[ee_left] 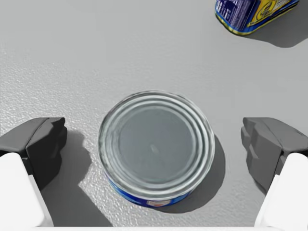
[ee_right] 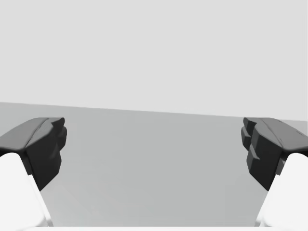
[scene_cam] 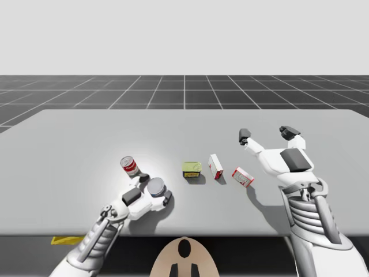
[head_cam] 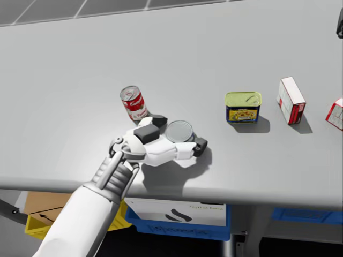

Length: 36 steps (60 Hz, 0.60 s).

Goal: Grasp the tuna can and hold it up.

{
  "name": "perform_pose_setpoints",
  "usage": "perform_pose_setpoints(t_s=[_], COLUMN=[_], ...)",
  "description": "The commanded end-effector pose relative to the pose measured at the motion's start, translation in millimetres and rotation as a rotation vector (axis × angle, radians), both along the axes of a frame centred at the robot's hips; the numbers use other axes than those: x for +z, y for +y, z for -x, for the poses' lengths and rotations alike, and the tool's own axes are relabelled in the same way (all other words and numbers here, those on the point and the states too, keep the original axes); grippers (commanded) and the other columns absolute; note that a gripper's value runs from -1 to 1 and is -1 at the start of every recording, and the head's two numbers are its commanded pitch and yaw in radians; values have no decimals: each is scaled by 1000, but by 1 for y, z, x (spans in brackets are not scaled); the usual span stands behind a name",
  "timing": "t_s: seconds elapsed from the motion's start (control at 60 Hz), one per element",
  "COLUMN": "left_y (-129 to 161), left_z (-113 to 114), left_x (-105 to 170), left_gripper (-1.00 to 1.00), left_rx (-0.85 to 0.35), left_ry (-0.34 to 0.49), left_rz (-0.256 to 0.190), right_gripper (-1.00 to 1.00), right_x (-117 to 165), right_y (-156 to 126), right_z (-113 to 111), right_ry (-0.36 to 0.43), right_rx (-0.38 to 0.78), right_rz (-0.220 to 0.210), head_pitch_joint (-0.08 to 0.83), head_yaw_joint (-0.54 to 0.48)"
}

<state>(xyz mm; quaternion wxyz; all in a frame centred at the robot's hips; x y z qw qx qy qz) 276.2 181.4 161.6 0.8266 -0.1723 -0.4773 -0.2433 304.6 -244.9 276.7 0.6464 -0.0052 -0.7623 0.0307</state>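
Observation:
The tuna can [scene_cam: 155, 186] [head_cam: 179, 131] [ee_left: 156, 144] is low and round, with a ribbed silver lid and a blue side, and it stands near the table's front edge. My left gripper [scene_cam: 154, 189] [head_cam: 178, 133] [ee_left: 154, 149] is open and straddles it, one dark finger on each side. In the left wrist view a gap shows between each finger and the can. My right gripper [scene_cam: 266, 134] [ee_right: 154, 149] hangs open above the right part of the table with nothing between its fingers.
A red soup can [scene_cam: 129, 166] [head_cam: 133, 103] stands upright just behind my left hand. Further right are a green-topped rectangular tin [scene_cam: 192, 169] [head_cam: 243, 106] [ee_left: 252, 14] and two red-and-white boxes [scene_cam: 215, 166] [scene_cam: 243, 176]. The table's front edge [head_cam: 225, 195] lies close to the hand.

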Motion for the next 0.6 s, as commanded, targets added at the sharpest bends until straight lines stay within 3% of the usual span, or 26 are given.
perform_pose_setpoints(t_s=[0.017,0.05,0.083,0.1,0.317,0.6], left_y=[-1,-1,0,0,-2,-4], left_z=[-2,0,2,2,8,12], left_x=[-7,-8,-10,-10,-9,-5], left_gripper=[-410,321,847,905,1000,1000], left_rx=[16,17,13,13,-3,-11], left_ry=[13,21,28,27,23,19], left_rz=[-20,-21,-34,-38,-49,-36], right_gripper=[-1000,-1000,-1000,-1000,-1000,-1000], right_x=[1,1,1,1,1,-1], right_y=[0,0,0,0,0,1], right_z=[0,0,1,1,1,1], right_ry=[-4,-4,-4,-5,-6,-2], right_rx=[4,3,2,2,0,-2], right_rz=[0,-1,-2,-2,-1,2], head_pitch_joint=[756,755,754,754,722,478], head_yaw_joint=[221,221,220,220,217,186])
